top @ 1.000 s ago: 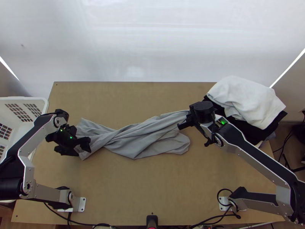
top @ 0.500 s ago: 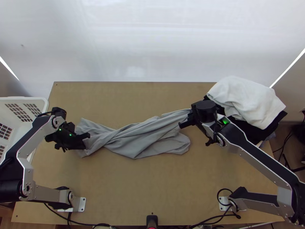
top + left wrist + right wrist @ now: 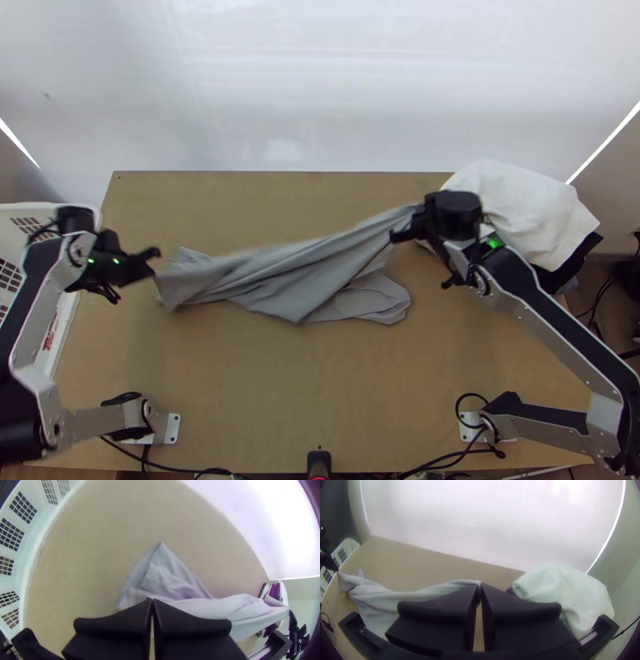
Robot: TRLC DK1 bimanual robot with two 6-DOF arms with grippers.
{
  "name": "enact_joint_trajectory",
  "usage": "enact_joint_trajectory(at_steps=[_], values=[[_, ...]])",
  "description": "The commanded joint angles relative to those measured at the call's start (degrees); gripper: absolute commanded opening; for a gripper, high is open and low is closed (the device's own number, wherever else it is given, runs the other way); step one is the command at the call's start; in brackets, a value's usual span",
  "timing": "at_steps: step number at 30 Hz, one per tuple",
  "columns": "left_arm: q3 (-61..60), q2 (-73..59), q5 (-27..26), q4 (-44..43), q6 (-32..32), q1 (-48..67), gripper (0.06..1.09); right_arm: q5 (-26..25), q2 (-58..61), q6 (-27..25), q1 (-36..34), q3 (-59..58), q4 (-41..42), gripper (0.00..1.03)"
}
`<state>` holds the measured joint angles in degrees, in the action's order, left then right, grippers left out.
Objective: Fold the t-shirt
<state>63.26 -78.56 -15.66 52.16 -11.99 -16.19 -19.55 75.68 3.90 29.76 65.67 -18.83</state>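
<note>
The grey t-shirt (image 3: 320, 276) is stretched in a bunched, creased band between the two grippers, its middle low over the table. At its left end my left gripper (image 3: 154, 264) holds a bit of cloth; in the left wrist view the fingers of the left gripper (image 3: 152, 601) are together on the shirt (image 3: 173, 583). My right gripper (image 3: 406, 230) has the other end, raised near the clothes pile. In the right wrist view the right gripper (image 3: 480, 586) is closed with the shirt (image 3: 406, 596) running from its fingertips towards the left arm.
A white basket (image 3: 56, 340) stands at the table's left edge, beneath the left arm. At the right back lie a white cloth (image 3: 520, 208) and black cloth (image 3: 572, 264) in a pile. Bare wooden table (image 3: 320, 384) lies in front of the shirt.
The left gripper has shut on the shirt's left end and moved left. The right gripper has moved right and away from the table's near edge, drawing the shirt tauter.
</note>
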Motion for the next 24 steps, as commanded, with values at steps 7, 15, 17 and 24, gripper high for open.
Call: enact_joint_trajectory(at_steps=[7, 15, 17, 24], values=[[20.5, -1.2, 1.1, -11.9, -15.1, -0.4, 0.09, -5.5, 4.7, -0.3, -5.6, 15.0, 8.5, 0.03], [43.8, -10.5, 4.0, -10.8, -19.9, 0.4, 0.09, -6.9, 8.6, -3.4, -7.7, 32.8, 7.9, 0.03], [48.4, -10.4, 4.1, -9.9, -20.7, 0.4, 0.09, -7.5, 8.3, -3.5, -8.2, 35.8, 7.8, 0.03], [51.0, 2.1, 4.6, -10.2, -21.7, -1.7, 0.09, -8.0, -4.9, -3.2, -8.1, 39.4, 6.5, 0.03]])
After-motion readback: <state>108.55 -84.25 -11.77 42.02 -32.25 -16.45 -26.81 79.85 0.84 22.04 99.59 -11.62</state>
